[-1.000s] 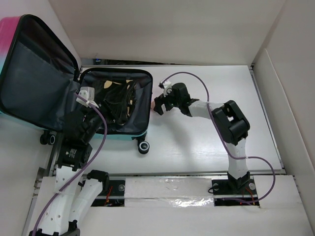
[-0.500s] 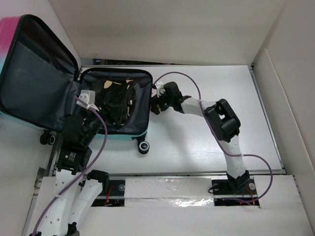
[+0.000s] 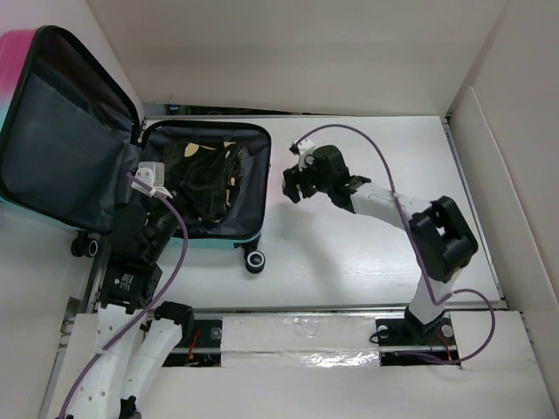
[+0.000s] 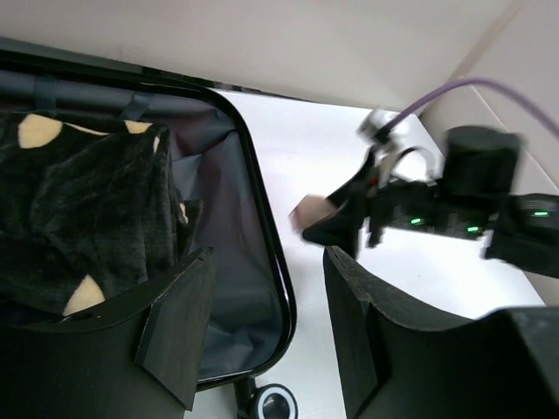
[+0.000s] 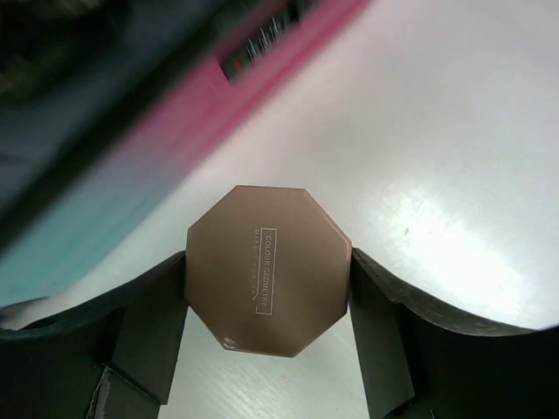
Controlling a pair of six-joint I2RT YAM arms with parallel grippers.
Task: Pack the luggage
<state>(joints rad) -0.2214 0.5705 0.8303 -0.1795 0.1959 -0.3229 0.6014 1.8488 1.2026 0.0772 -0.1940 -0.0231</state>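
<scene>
One luggage (image 3: pixel 61 148) sat open on the table's left with one spotted black cloth (image 4: pixel 79 218) inside. The right gripper (image 3: pixel 293 185) pinched one brown octagonal compact (image 5: pixel 267 269) just beside it. The left gripper (image 4: pixel 262 319) hung half open and empty over it.

Right wrist view, and we've got print: the octagonal brown case (image 5: pixel 266 284) carries a thin rectangular frame at its middle. Inside it we read "COLOUR GEOMETRY" in small pale capitals, running sideways down the face. A second, finer line sits beside it in the same frame, and it's too small for us to make out. Up at the top edge, on the pink side of the luggage (image 5: pixel 166 148), there's a dark label (image 5: pixel 259 42) with white barcode-like stripes. It's blurred, so no digits for us. From the top camera and the left wrist we find nothing legible.
</scene>
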